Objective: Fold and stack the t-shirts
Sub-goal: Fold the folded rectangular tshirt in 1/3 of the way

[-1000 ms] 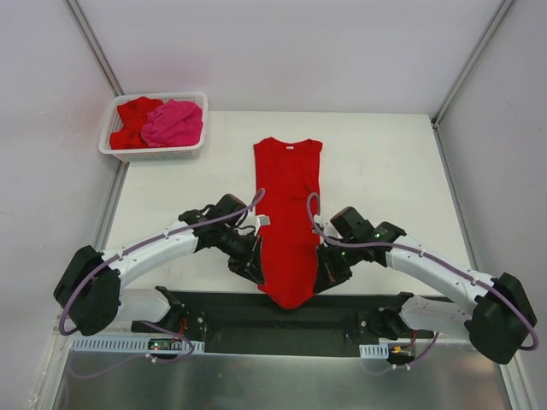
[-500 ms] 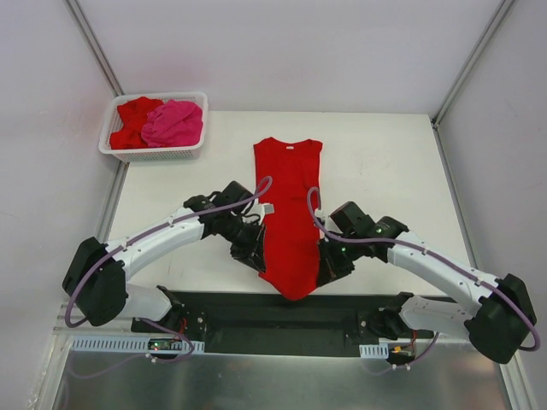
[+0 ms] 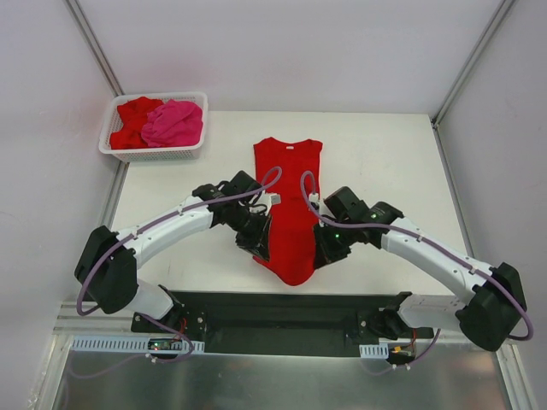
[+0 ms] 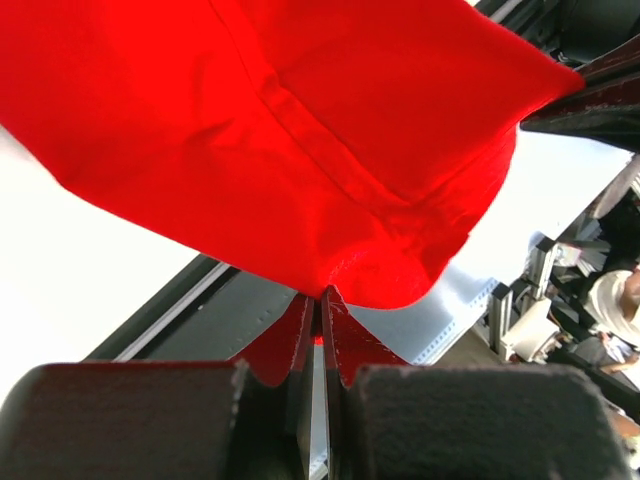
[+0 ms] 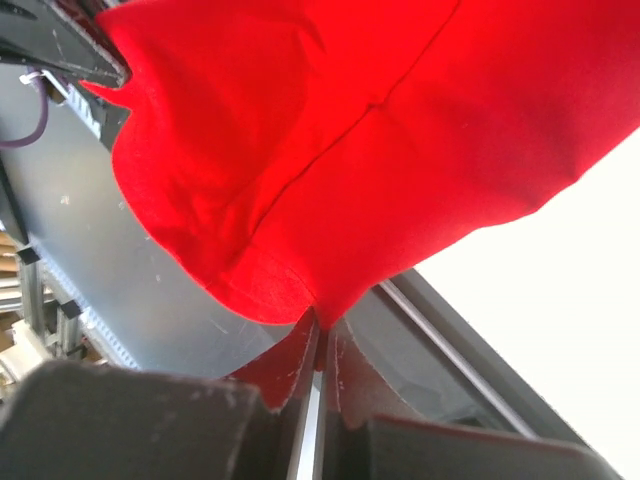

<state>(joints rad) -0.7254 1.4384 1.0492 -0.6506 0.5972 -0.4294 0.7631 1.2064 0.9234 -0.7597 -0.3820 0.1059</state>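
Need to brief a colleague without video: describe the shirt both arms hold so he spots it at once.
On the white table, a long red t-shirt lies down the middle, collar at the far end. The left hand and right hand pinch its near end. Unlike the crumpled red shirt and pink shirt in the far-left basket, it is spread out.
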